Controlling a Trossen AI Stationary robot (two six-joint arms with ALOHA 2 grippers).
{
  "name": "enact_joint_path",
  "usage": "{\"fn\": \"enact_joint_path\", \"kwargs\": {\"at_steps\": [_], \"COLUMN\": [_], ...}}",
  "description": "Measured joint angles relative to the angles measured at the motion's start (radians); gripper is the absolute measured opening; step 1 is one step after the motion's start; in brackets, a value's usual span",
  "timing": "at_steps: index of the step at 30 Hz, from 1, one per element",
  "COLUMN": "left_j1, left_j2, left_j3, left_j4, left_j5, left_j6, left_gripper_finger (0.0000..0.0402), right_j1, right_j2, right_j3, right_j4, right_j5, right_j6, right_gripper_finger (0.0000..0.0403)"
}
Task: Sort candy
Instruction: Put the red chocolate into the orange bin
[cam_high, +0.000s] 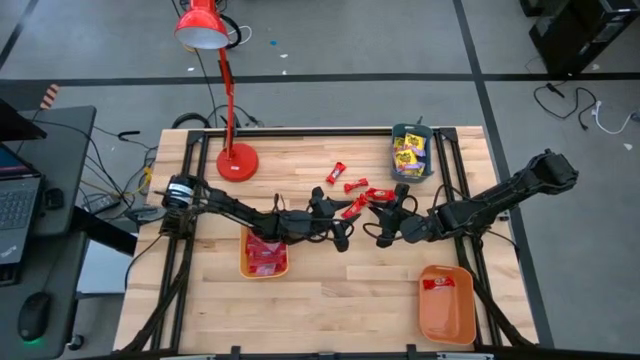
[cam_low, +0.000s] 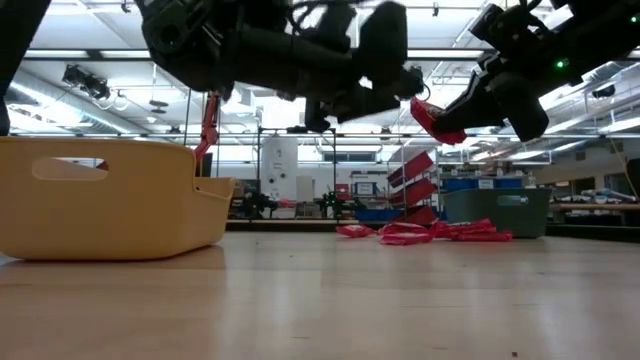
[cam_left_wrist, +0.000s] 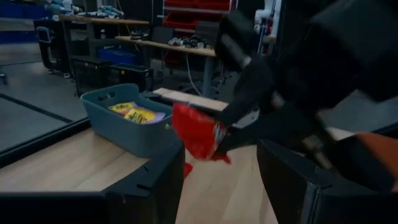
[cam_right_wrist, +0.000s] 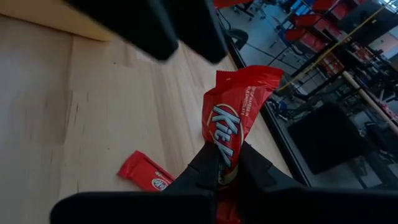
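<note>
1. The step in hand looks like a hand-over or carry of one red candy bar (cam_right_wrist: 239, 121). The right gripper (cam_high: 384, 232) is clamped on one end of its wrapper and holds it clear of the worktop (cam_high: 330, 300), near the middle of the table.
2. The left gripper (cam_high: 343, 237) hangs just beside it at about 9 o'clock, fingers half open and empty; in its own wrist view the bar (cam_left_wrist: 199, 132) sits between and beyond those fingers.
3. The bar's long axis runs on from the right gripper's fingers, free end pointing away from that gripper and tilted upward in the low view.
4. Next, by my reading, the bar must reach the tray of red bars (cam_high: 265, 255), at about 8 o'clock from the grippers. Either the left gripper closes on the free end before the right lets go, or the right arm carries it across.
5. More loose red bars (cam_high: 350, 185) lie at 12 o'clock, with the teal tray (cam_high: 411, 153) of yellow packets at 1 o'clock.
</note>
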Motion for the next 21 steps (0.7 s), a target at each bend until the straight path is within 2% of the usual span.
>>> {"fn": "enact_joint_path", "kwargs": {"at_steps": [5,21], "left_j1": [0.014,0.036], "left_j2": [0.028,0.032], "left_j3": [0.039,0.043], "left_j4": [0.011,-0.019], "left_j5": [-0.003,-0.008], "left_j6": [0.0,0.019], "left_gripper_finger": [0.0203,0.0201], "right_j1": [0.0,0.0], "right_j2": [0.0,0.0], "right_j3": [0.0,0.0], "right_j4": [0.0,-0.002], "right_j5": [0.0,-0.001], "right_j6": [0.007,0.008], "right_gripper_finger": [0.0027,0.0026]}}
